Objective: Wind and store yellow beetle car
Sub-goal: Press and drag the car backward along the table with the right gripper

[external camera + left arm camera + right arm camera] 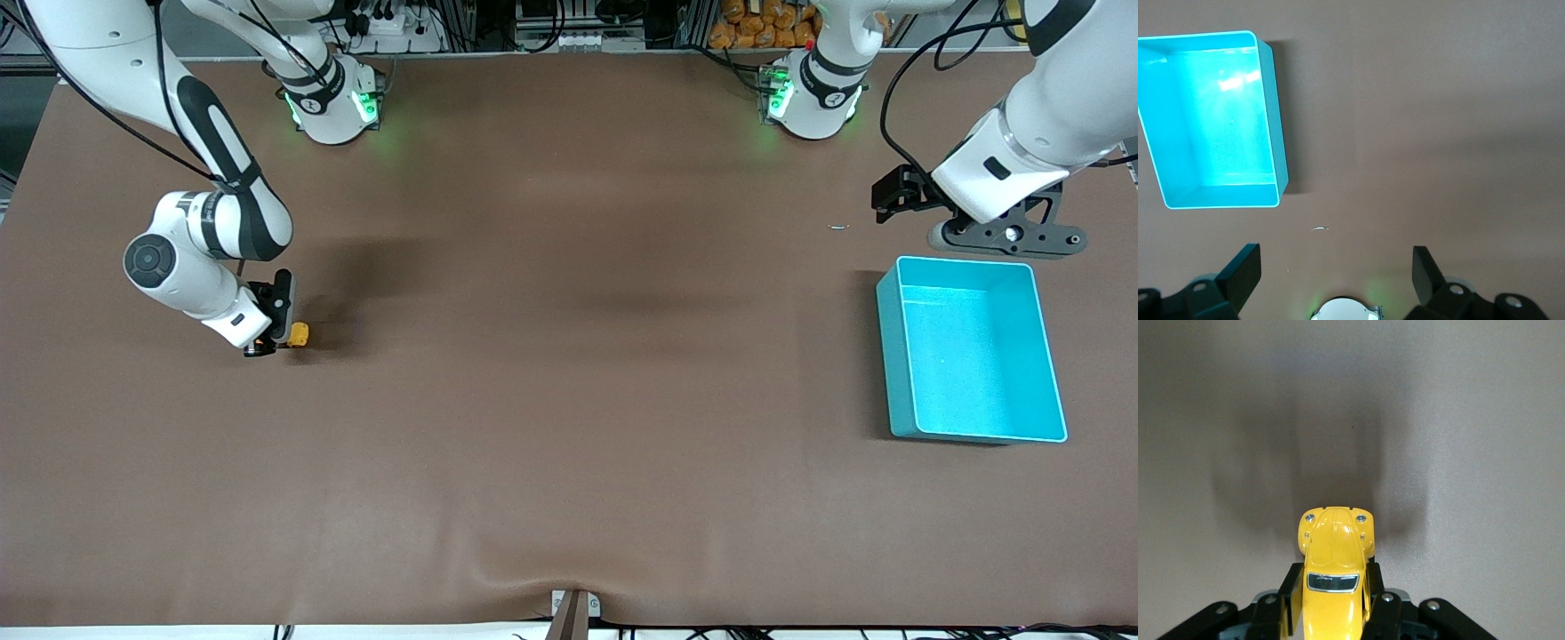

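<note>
We see the teal bin nearest the front camera, at about three o'clock on the table. At nine o'clock our right gripper, forearm bent low and angled down, pinches the yellow beetle car at the brown mat, fingers clamping its flanks. At two o'clock our left gripper waits over the mat just above the bin, fingers spread wide.

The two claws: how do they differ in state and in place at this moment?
The right claw is shut on the yellow beetle car; the left claw is open and holds nothing. The right claw is low at the right arm's end of the table; the left claw waits up beside the turquoise bin. Both have black fingers.
</note>
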`<state>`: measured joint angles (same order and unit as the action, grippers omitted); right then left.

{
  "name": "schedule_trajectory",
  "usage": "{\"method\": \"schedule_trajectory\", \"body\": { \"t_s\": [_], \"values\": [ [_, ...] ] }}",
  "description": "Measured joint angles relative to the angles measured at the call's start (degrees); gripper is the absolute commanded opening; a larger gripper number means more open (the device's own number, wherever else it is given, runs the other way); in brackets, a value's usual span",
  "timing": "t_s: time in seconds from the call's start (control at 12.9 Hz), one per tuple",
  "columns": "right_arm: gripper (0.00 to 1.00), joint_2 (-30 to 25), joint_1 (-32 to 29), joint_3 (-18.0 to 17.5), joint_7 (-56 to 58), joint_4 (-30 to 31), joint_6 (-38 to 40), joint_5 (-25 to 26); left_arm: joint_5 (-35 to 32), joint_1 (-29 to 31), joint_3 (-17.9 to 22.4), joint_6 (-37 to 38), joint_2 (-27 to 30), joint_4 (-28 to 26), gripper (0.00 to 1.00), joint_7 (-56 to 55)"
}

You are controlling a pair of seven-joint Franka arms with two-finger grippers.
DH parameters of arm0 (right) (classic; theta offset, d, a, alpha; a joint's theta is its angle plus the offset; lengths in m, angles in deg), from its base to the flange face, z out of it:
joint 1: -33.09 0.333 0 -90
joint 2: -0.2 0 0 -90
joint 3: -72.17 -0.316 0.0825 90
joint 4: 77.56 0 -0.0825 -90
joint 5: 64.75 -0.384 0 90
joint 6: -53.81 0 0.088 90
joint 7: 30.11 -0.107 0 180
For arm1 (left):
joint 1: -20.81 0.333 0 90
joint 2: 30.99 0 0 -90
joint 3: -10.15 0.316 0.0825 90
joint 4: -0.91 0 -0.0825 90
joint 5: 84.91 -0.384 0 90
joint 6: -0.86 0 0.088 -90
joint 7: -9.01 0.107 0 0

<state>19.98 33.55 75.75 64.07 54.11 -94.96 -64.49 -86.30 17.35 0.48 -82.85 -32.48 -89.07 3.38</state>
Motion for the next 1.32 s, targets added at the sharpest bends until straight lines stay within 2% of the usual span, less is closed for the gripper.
{"method": "schedule_trajectory", "body": {
  "t_s": [1.32],
  "values": [
    [0.19,0.6,-4.1,0.0,2.4,-0.9,0.3,0.0,0.0,0.0,0.0,0.0,0.0,0.0,1.0,0.0]
  ]
}}
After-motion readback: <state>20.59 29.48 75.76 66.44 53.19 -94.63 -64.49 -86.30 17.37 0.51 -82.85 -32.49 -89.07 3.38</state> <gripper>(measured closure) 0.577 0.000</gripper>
